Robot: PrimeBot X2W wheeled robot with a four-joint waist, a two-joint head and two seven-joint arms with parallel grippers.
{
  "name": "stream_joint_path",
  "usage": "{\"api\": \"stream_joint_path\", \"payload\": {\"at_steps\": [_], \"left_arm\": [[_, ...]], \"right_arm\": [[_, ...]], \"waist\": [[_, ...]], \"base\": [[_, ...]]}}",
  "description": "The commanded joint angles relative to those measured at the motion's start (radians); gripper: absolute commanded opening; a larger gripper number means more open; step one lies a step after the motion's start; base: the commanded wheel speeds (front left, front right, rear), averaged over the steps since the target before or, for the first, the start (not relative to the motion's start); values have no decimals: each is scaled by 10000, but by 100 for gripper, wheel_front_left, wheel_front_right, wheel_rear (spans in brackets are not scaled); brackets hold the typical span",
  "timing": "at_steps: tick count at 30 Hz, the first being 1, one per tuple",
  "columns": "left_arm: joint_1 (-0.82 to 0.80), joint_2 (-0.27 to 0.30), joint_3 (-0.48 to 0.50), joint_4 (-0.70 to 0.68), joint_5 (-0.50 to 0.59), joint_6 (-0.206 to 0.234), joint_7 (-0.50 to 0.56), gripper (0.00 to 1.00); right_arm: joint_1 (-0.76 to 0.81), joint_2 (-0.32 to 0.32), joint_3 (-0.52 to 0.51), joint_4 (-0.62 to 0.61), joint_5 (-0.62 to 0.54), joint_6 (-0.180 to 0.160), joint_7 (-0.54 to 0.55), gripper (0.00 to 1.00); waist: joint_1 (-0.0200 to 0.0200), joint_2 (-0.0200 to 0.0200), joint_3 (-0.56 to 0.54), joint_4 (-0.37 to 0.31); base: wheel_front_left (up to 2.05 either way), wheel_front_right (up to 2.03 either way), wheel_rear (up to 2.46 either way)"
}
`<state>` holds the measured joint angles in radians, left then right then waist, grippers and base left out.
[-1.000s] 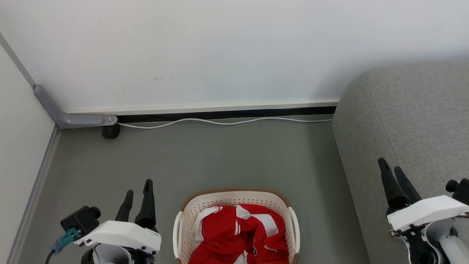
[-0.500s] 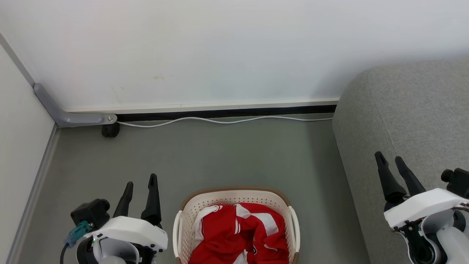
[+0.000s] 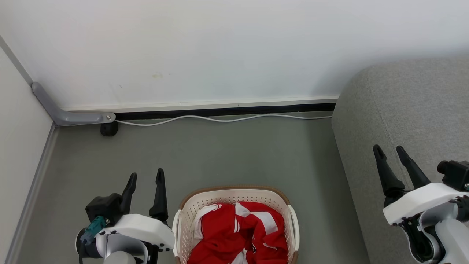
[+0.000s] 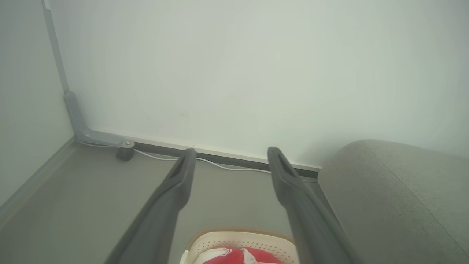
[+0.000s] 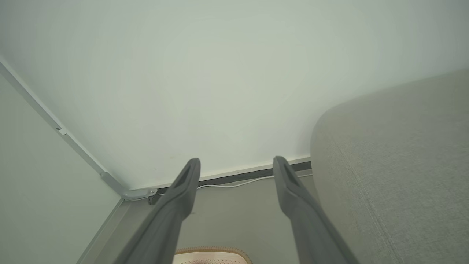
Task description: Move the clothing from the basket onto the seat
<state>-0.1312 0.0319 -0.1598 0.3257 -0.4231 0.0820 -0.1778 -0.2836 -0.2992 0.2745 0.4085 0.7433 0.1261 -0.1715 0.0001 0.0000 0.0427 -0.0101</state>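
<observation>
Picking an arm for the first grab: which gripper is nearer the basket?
Left. The left gripper hovers just left of the basket; the right gripper is farther off, over the seat.

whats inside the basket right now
Bright red clothing with white stripes and panels lies crumpled inside the basket, filling most of it. The fabric covers the basket's bottom, so anything beneath, and how many garments there are, cannot be told.

Your head camera looks steeply down on the basket (image 3: 234, 187) and floor (image 3: 227, 154). Both wrist cameras sit lower, facing forward; all three share the wall (image 3: 220, 47) and seat (image 3: 410, 110).
</observation>
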Motion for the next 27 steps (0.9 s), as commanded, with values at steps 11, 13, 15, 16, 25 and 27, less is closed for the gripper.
{"api": "stream_joint_path", "payload": {"at_steps": [11, 13, 15, 16, 25, 27], "left_arm": [[-665, 155, 11, -276, 1511, 438, -463, 100], [-694, 159, -25, -268, 1742, 482, -522, 100], [-715, 164, -57, -258, 1957, 521, -581, 100], [-715, 164, -57, -258, 1957, 521, -581, 100], [-741, 183, -45, -224, 2555, 772, -839, 100], [-733, 183, -33, -223, 2523, 788, -839, 100]], "right_arm": [[-668, -517, 451, -47, -1127, 42, -527, 100], [-712, -572, 509, -17, -1286, 42, -586, 100], [-757, -627, 548, 11, -1466, 43, -645, 100], [-757, -627, 548, 11, -1466, 43, -645, 100], [-878, -725, 385, 188, -2232, 46, -902, 100], [-846, -704, 240, 201, -2277, 46, -902, 100]], "waist": [[0, 0, 63, -35], [0, 0, 63, -35], [0, 0, 58, -36], [0, 0, 58, -36], [0, 0, 29, -62], [0, 0, 42, -62]], "base": [[0, 0, 0], [0, 0, 0], [0, 0, 0], [0, 0, 0], [0, 0, 0], [0, 0, 0]]}}
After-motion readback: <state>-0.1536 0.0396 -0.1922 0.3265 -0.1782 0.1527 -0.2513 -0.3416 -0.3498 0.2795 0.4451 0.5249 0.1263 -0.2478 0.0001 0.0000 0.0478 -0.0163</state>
